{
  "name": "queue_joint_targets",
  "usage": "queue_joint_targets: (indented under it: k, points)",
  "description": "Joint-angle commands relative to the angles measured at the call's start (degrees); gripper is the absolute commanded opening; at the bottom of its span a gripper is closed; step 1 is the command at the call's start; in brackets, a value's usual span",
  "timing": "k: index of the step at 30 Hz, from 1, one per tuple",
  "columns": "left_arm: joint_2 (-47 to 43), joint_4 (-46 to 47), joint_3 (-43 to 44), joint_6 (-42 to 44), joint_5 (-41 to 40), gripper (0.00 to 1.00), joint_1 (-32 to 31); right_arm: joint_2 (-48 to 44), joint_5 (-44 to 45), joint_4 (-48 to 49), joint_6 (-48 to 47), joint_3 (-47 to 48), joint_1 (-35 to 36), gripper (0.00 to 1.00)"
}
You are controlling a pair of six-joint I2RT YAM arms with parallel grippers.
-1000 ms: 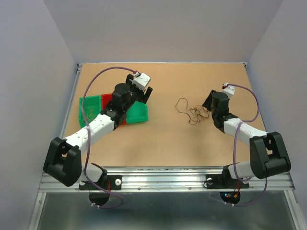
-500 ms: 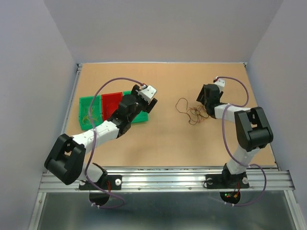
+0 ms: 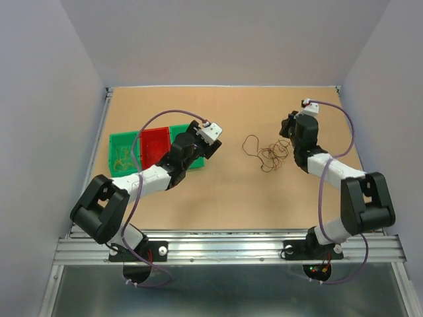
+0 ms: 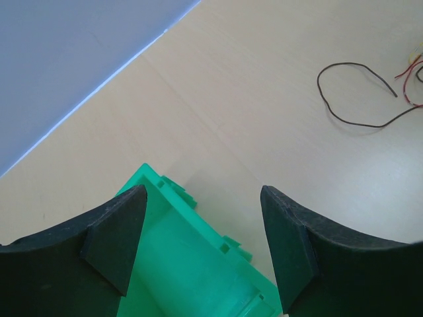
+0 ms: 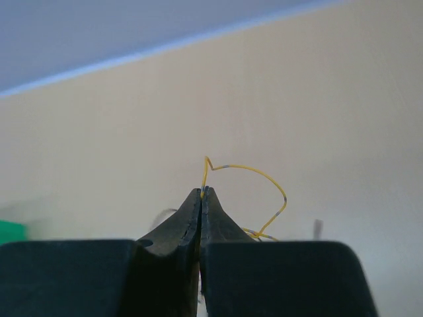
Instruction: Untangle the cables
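change: we see right gripper (image 5: 202,192) now clamped shut on one yellow wire (image 5: 248,169) | cables (image 3: 268,153): loose tangle mid-table, beside it | left gripper (image 4: 201,201): wide open, empty, above green bin (image 4: 192,261) | we judge pulling-apart can begin

The left tool (image 4: 201,224) gapes above a green bin (image 4: 178,264); a dark cable (image 4: 319,84) loops on the table (image 4: 264,99) beyond.

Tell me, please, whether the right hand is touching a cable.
Touching: the right wrist view shows the right hand shut on a yellow cable rising from its tip.
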Motion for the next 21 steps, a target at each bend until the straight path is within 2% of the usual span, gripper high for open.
queue_joint_targets:
  k: [1,6,8,11,14,17,21]
  points:
    - [-2.42,6.05,-0.84,0.45,1.53,0.81,-0.52,-8.63,-24.5,14.53,-1.03,-5.33,-0.22,0.0]
    - [-11.2,7.29,-4.35,-1.92,3.2,0.81,-0.51,-18.91,-37.21,20.7,6.09,-9.3,0.57,0.01]
    - [-15.93,8.69,-5.24,-3.76,7.23,0.87,-0.43,-20.07,-42.64,21.24,9.44,-7.29,1.01,0.0]
    - [-19.46,9.57,-4.02,-7.98,14.67,0.91,-0.43,-20.07,-47.75,21.24,13.65,-1.34,1.54,0.01]
    - [-19.83,9.92,-0.77,-11.59,21.28,0.91,-0.51,-19.28,-50.66,20.36,17.43,3.42,2.24,0.0]
    - [-16.59,11.5,1.7,-12.91,22.97,0.91,-0.51,-18.93,-54.35,20.01,21.12,9.31,2.42,0.01]
    - [-12.71,13.43,-0.48,-14.14,24.55,0.91,-0.51,-20.16,-54.98,20.27,25.0,11.08,3.21,0.01]
